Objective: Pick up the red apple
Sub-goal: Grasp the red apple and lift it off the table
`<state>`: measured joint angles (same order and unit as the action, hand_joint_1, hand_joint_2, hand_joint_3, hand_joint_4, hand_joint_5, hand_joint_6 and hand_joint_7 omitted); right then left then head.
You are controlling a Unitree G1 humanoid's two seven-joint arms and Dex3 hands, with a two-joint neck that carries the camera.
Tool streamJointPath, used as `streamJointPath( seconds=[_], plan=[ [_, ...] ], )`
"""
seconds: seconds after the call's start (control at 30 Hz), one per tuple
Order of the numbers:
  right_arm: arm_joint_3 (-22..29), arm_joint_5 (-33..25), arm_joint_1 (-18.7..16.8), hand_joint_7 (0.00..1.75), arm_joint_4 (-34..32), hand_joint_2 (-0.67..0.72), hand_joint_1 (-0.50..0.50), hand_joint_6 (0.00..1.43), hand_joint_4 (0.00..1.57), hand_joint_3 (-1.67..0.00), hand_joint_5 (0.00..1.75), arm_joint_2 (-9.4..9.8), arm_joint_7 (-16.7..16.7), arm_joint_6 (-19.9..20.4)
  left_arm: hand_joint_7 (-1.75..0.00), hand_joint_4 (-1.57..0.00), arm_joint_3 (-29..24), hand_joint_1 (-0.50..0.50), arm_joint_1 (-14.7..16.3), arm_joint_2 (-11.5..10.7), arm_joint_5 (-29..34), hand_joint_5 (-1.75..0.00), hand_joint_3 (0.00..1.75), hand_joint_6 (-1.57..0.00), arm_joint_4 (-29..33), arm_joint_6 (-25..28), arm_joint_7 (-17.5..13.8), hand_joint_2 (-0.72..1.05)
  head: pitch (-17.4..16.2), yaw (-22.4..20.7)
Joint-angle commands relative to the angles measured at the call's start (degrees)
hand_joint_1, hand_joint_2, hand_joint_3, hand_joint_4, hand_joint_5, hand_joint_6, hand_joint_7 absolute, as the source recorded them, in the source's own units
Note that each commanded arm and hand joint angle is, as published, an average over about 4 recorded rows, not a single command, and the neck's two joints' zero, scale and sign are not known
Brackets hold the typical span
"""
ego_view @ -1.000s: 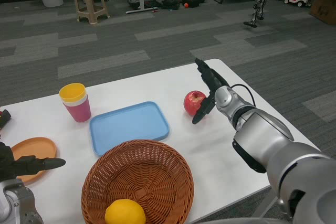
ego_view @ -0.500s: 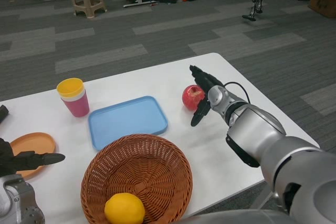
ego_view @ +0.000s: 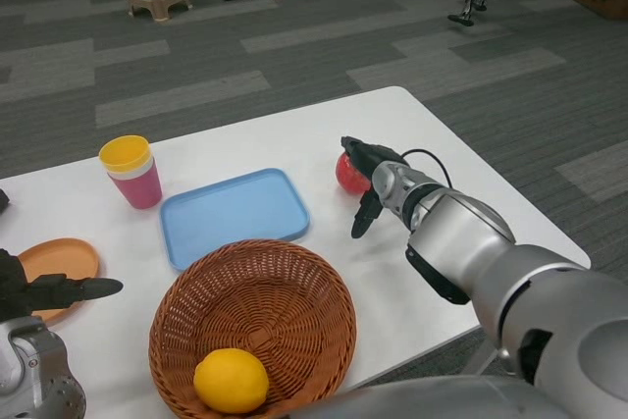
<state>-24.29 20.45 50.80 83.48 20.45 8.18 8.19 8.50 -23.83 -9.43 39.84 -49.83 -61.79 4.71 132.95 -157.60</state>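
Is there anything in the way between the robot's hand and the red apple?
No, nothing visible. The right hand is already at the red apple, its fingers over the apple's top and near side. The blue tray and basket sit off to the side.

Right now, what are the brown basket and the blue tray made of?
The basket looks like woven wicker: you can see braided strands, matte brown. The blue tray is probably plastic: smooth, one even colour, softly rounded rim.
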Motion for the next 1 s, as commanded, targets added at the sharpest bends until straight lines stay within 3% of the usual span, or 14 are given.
streamJointPath(
  seconds=[0.03,0.4,0.67,1.0],
  plan=[
    [-0.1,2.1,-0.5,0.02,-0.2,-0.22,-0.44,0.0,0.0,0.0,0.0,-0.87,-0.5,-1.4,0.0,0.0,0.1,-0.5,0.3,0.0,0.1,0.0,0.09,0.0,-0.7,0.1,-0.1,-0.64,-0.3,-0.1],
    [-0.3,8.4,-0.9,0.07,-0.2,-0.29,-0.46,0.0,0.0,-0.02,0.0,-2.08,-1.0,-4.1,0.0,0.0,0.6,-0.5,0.3,0.2,0.1,0.0,0.09,0.0,-1.2,0.1,-0.1,-0.64,-0.9,-0.1],
    [-0.2,14.3,-0.8,0.07,-0.8,-0.35,-0.46,0.0,0.0,-0.06,0.0,-1.9,-0.3,-7.5,0.0,0.0,1.5,-0.5,0.0,0.2,0.2,0.0,0.09,0.0,-1.8,0.1,-0.1,-0.64,-1.5,0.4],
    [-0.2,14.3,-1.1,0.14,-0.3,-0.35,-0.46,0.0,0.0,-0.08,0.0,-1.88,1.0,-7.4,0.0,0.0,1.7,-0.5,0.0,0.3,0.2,0.0,0.09,0.0,-1.8,0.1,-0.2,-0.64,-2.1,0.9]
  ],
)
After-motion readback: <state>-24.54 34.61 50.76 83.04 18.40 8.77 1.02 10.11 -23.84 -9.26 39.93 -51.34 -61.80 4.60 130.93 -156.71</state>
